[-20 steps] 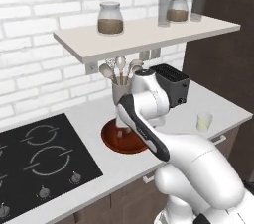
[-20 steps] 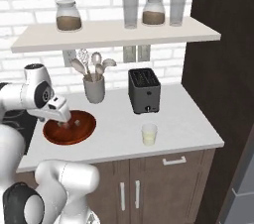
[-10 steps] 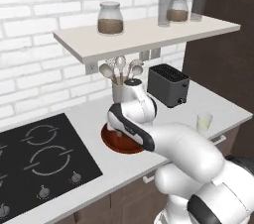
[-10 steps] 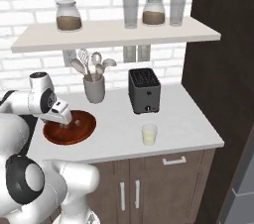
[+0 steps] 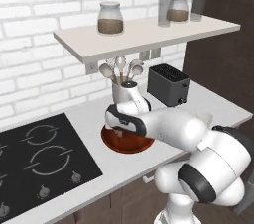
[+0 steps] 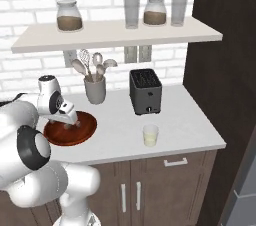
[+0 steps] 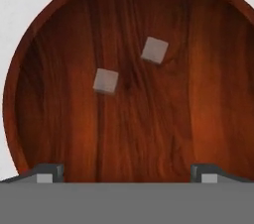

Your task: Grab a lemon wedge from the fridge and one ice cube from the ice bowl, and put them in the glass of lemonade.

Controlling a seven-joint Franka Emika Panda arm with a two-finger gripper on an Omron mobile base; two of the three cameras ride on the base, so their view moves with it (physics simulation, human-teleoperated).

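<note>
Your two-finger gripper (image 7: 124, 171) hangs spread wide and empty over the round reddish-brown wooden ice bowl (image 7: 208, 94). Two pale grey ice cubes lie inside it, apart from each other: one (image 7: 105, 81) straight ahead of the fingertips (image 7: 45, 172), slightly toward the left-hand tip in the hand view; the other (image 7: 155, 50) farther on. Go for the nearer cube.

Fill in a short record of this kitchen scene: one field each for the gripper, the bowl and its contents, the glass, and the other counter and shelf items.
gripper: open, fingers wide apart, above the bowl, holding nothing
bowl: round, wooden, on the counter left of the toaster
contents: two ice cubes, left cube and right cube, apart from each other
glass: pale yellowish drink, stands in front of the toaster
utensil cup: behind the bowl, holds spoons and a whisk
shelf: two jars, two tall glasses
hob: left of the bowl
</note>
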